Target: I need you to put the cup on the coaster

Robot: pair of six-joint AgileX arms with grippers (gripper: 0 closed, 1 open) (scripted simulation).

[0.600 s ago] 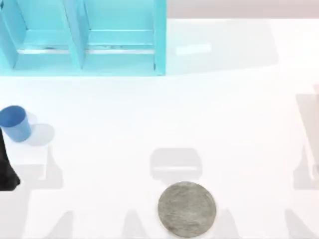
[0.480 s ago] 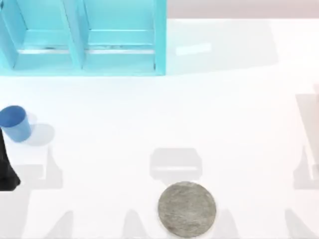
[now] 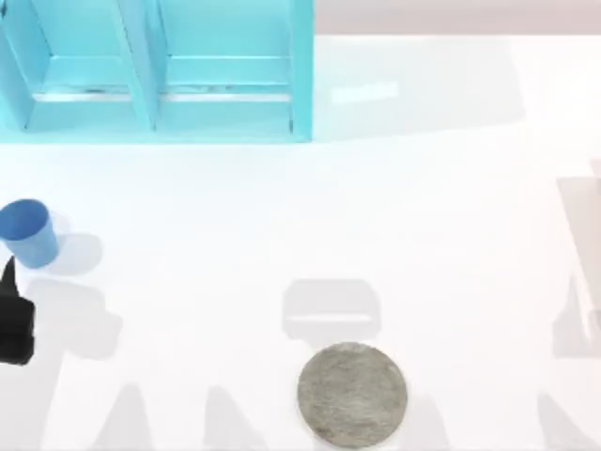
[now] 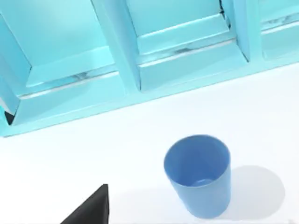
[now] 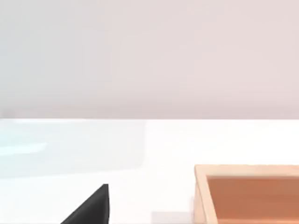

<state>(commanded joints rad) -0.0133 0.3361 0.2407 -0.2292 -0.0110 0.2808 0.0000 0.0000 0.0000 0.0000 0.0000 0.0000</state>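
The cup (image 3: 26, 232) stands upright near the left edge of the white surface (image 3: 282, 216), its open mouth facing up. Just below it in the picture, at that same left edge, sits the dark tip of the left gripper (image 3: 13, 319), close to the cup but apart from it. The coaster (image 3: 352, 395) lies flat near the bottom edge, well apart from the cup. A light-blue shelf unit (image 3: 155, 70) fills the upper left.

the cup (image 3: 25, 231) (image 4: 198, 175) is small, blue, upright and open, at 9 o'clock on the table. the coaster (image 3: 352, 394), flat grey speckled disc, lies at 6 o'clock, well apart.
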